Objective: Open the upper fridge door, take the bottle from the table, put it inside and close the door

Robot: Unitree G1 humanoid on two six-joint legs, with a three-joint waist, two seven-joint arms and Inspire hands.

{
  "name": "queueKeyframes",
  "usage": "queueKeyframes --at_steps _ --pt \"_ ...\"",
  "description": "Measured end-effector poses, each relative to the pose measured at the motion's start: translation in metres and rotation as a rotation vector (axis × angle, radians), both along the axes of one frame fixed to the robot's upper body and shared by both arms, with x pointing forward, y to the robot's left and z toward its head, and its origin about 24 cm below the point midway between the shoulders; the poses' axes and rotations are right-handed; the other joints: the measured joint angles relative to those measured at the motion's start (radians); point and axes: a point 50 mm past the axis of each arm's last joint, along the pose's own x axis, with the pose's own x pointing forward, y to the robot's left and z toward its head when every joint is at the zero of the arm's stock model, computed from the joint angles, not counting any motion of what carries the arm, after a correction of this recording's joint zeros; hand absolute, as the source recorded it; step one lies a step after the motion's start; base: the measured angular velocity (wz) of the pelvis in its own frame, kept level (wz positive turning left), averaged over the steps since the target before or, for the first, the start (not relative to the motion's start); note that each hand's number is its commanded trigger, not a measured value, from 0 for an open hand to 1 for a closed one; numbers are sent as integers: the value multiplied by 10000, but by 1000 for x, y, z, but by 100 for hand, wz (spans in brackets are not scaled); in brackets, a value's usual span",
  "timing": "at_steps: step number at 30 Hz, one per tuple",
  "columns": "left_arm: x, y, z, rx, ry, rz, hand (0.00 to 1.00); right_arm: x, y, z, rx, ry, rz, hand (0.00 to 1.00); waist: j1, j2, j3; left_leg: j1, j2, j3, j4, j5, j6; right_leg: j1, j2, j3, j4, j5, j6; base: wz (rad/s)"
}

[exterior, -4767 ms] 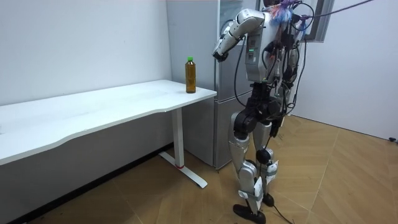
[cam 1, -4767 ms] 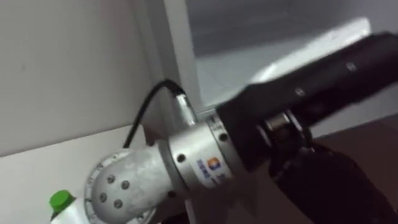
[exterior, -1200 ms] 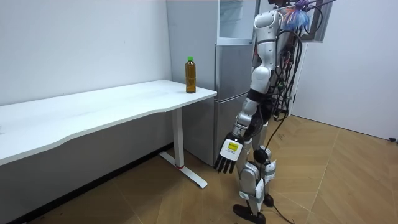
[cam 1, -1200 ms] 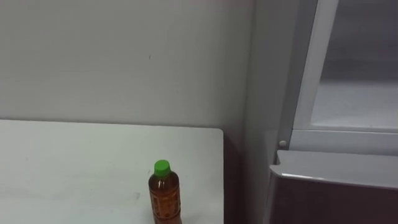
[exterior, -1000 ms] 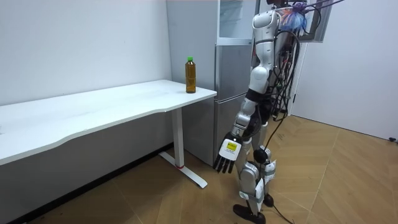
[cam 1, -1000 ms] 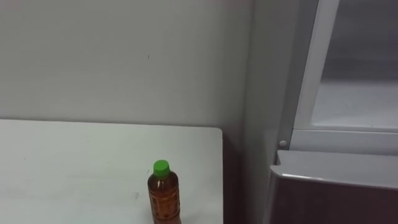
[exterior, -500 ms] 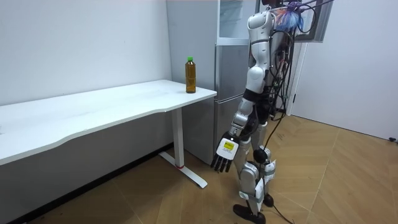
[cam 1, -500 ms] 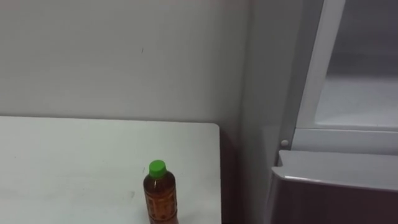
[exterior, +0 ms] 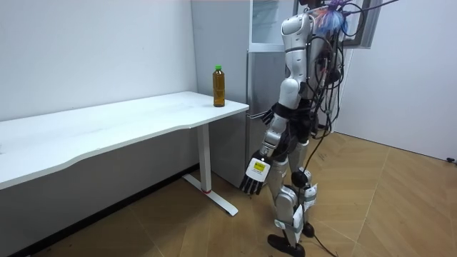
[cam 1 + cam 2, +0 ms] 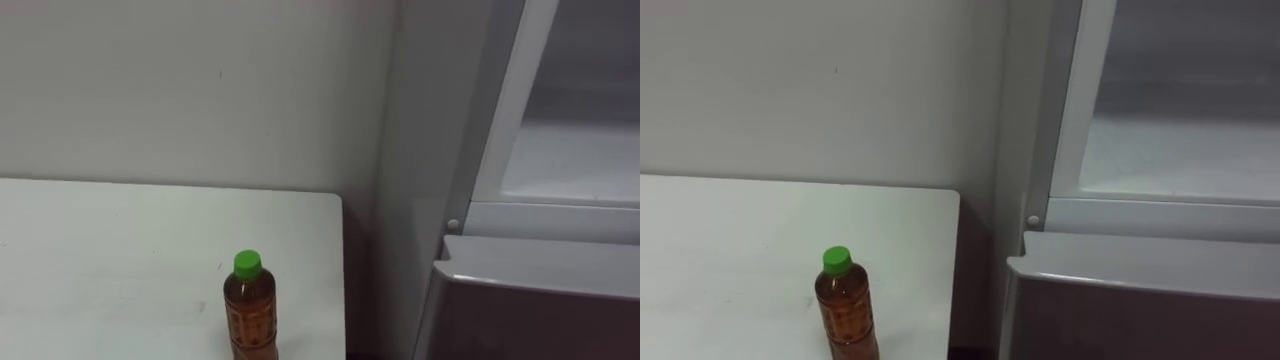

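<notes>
The bottle (image 10: 250, 312) of brown drink with a green cap stands upright near the right end of the white table (image 10: 110, 250), close to the corner by the fridge (image 9: 218, 86). To its right the upper fridge compartment (image 10: 575, 165) stands open, its white shelf bare. I stand in front of the fridge. My left hand (image 9: 252, 178) hangs low beside my leg, open with relaxed fingers, far below and away from the bottle, holding nothing.
The grey lower fridge door (image 10: 540, 300) is closed just under the open compartment. A narrow gap separates the table's right edge from the fridge's side wall (image 10: 410, 200). The long table (image 9: 107, 128) runs along the wall toward the room view's left, above a wooden floor.
My left arm, raised at the fridge 4.8 s ago, now hangs down; over the last second the hand swung slightly toward the room view's left. The eye views shifted; the bottle has not moved.
</notes>
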Motion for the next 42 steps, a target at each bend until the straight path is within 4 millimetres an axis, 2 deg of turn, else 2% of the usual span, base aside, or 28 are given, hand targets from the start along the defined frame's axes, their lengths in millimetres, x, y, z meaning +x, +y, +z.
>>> queueKeyframes --at_steps 8,11,21,25,32,36,42 --pt "-2 1 0 -79 -29 224 0 7 -1 14 -776 -118 1297 0 -19 -18 -9 -2 22 14 16 2 3 2 48 -49 13 14 -17 -1" --pt "-5 1 0 -132 0 443 0 15 -2 30 -793 -565 1806 0 -22 -28 -20 13 35 33 14 3 0 2 9 -45 13 20 -26 0" --pt "-7 2 0 -115 34 536 0 23 -3 48 -719 -1062 2580 0 -4 -126 -74 37 39 66 62 12 1 16 -2 -6 32 33 -42 0" --pt "-7 5 1 6 61 523 0 31 -1 60 -833 -1489 2992 0 -3 -191 -54 104 73 171 49 29 2 65 14 7 40 53 -66 -2" --pt "-8 10 2 210 154 501 0 46 10 95 -722 -3062 3648 0 -5 -260 -63 44 117 167 -26 48 -33 17 74 3 14 107 -108 0" --pt "-10 14 2 268 226 466 0 51 19 115 -433 -3948 4183 0 18 -377 -131 36 138 164 -10 64 -59 28 92 -9 -5 113 -117 0" --pt "-12 14 2 160 299 394 0 64 39 150 1091 -6112 4654 0 13 -379 -115 14 134 154 1 61 -53 35 122 -22 -10 156 -90 0"
